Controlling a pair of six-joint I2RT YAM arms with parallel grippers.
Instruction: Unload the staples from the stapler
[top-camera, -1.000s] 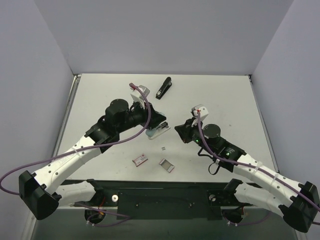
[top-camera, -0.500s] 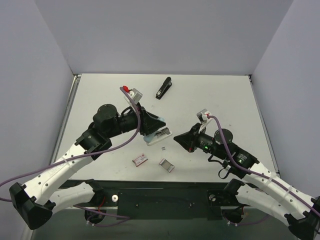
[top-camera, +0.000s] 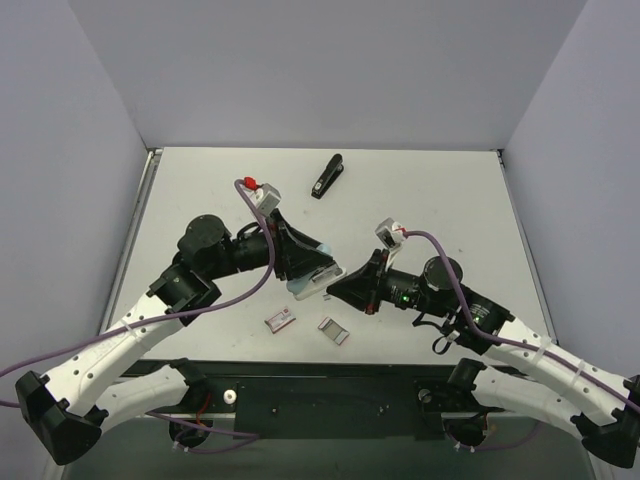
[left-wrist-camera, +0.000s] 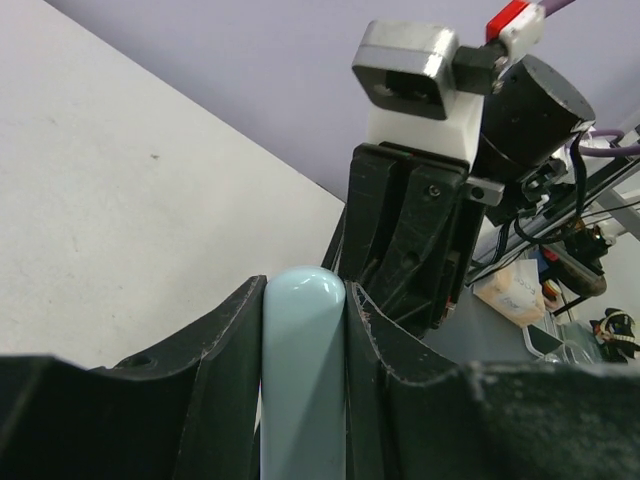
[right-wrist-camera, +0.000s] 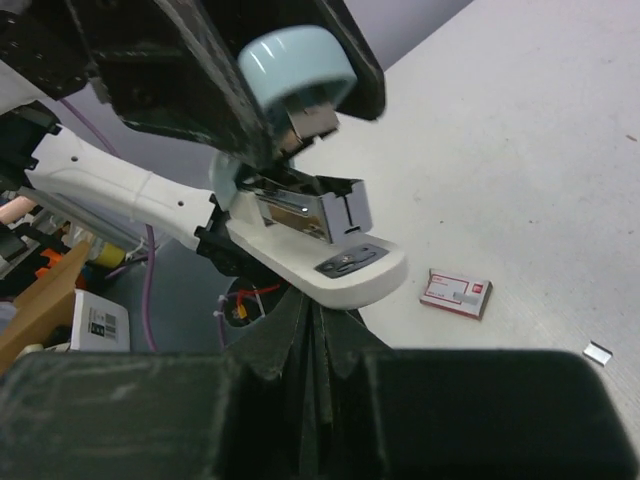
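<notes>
The stapler has a pale blue top, a metal magazine and a white base, and it is held above the table, hinged open. My left gripper is shut on the pale blue top, with its fingers on either side. My right gripper is shut, its tip right under the front of the white base; I cannot tell whether they touch. A tiny piece of loose staples and a small flat grey box lie on the table. The tiny piece shows in the right wrist view.
A small pinkish-red box lies near the front edge and also appears in the right wrist view. A slim black stapler-like object lies at the back of the table. Grey walls close three sides.
My right gripper has swung left and forward, up to the stapler's base. My left arm has risen a little and turned its wrist, carrying the stapler slightly toward the front.
</notes>
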